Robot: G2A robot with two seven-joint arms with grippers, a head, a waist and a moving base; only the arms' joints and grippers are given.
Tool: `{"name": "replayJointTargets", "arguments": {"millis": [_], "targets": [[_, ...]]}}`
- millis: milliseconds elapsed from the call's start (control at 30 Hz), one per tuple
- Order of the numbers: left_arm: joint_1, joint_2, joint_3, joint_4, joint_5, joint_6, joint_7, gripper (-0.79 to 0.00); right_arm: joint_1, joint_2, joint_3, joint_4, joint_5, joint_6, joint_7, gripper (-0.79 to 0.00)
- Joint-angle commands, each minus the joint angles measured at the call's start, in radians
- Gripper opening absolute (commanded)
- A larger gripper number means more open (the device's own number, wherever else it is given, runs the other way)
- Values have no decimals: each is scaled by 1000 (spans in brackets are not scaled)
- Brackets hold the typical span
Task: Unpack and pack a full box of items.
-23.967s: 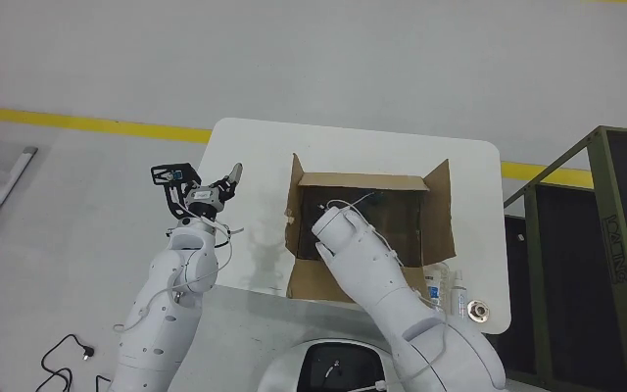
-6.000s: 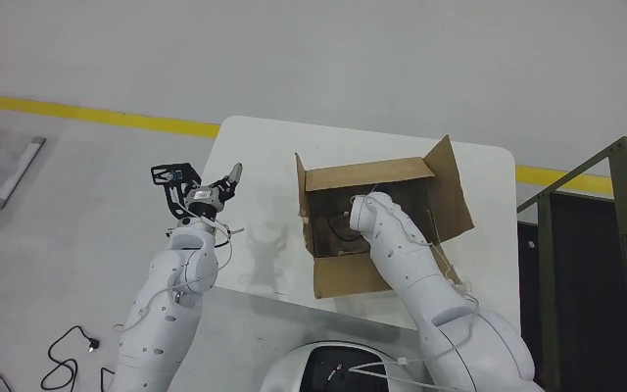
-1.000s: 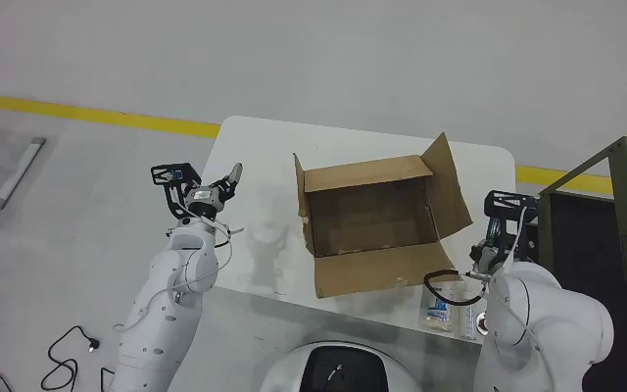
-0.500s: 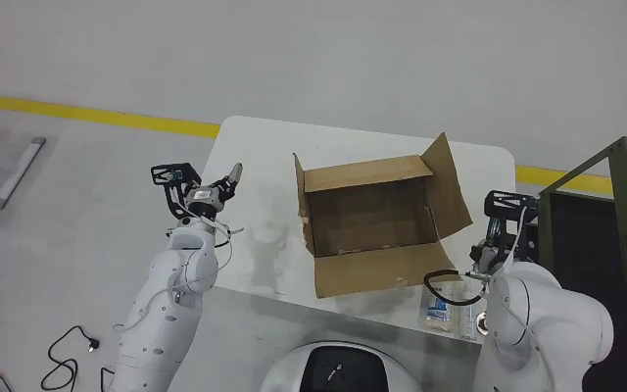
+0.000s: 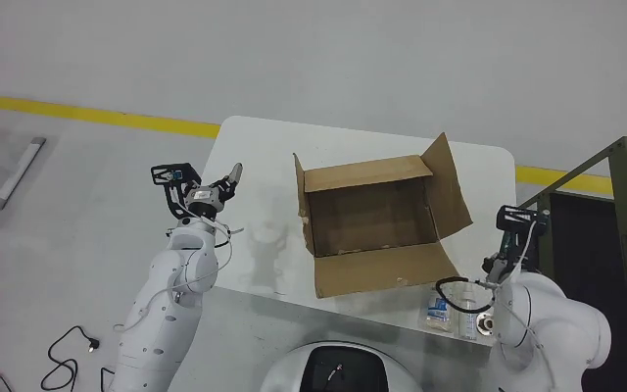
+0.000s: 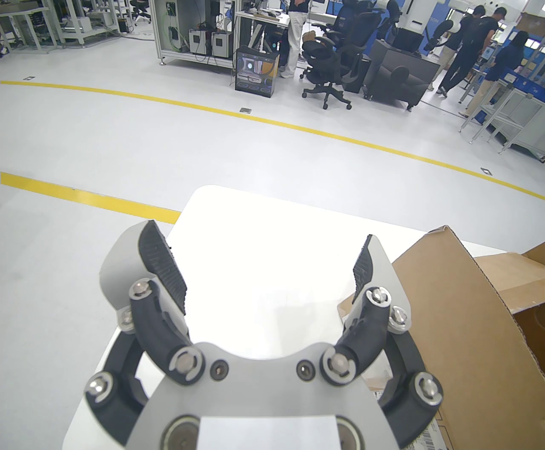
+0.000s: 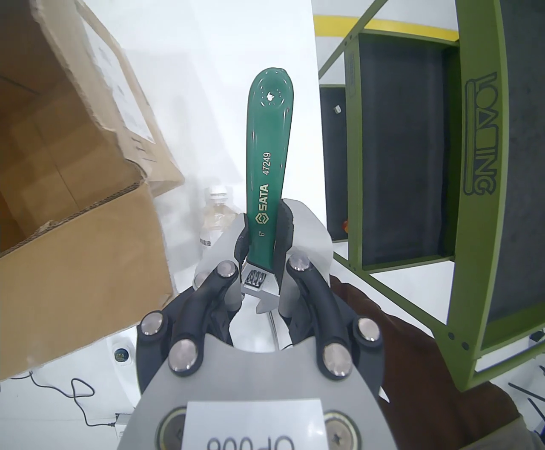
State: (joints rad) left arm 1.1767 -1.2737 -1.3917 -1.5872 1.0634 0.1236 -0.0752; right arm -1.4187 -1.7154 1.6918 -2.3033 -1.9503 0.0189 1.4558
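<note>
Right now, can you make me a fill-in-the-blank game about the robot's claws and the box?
1. The right claw holds a wrench with a ____ handle.
2. The left claw is ____ and holds nothing.
3. The cardboard box on the table looks ____ inside.
Missing words: green, open, empty.

Lab, equipment racks [image 6: 191, 30], office chairs [image 6: 325, 64], yellow floor line [image 6: 298, 128]

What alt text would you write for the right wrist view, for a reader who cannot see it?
The right claw is shut on a green wrench near its metal head, the handle pointing away from the camera. Beyond it, a small bottle is on the white table beside an open cardboard box, with a green metal rack on the other side.
</note>
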Motion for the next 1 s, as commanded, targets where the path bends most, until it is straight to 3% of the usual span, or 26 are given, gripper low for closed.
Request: {"name": "replayJointTargets", "arguments": {"millis": [0,633,967], "targets": [[0,0,0,0,0,0,0,0,-6,2,26,21,6,-1,-8,-785],[0,0,0,0,0,0,0,0,-82,20,117,215,20,-19,-90,-785],[0,0,0,0,0,0,0,0,-82,20,117,217,18,-20,-90,-785]]}}
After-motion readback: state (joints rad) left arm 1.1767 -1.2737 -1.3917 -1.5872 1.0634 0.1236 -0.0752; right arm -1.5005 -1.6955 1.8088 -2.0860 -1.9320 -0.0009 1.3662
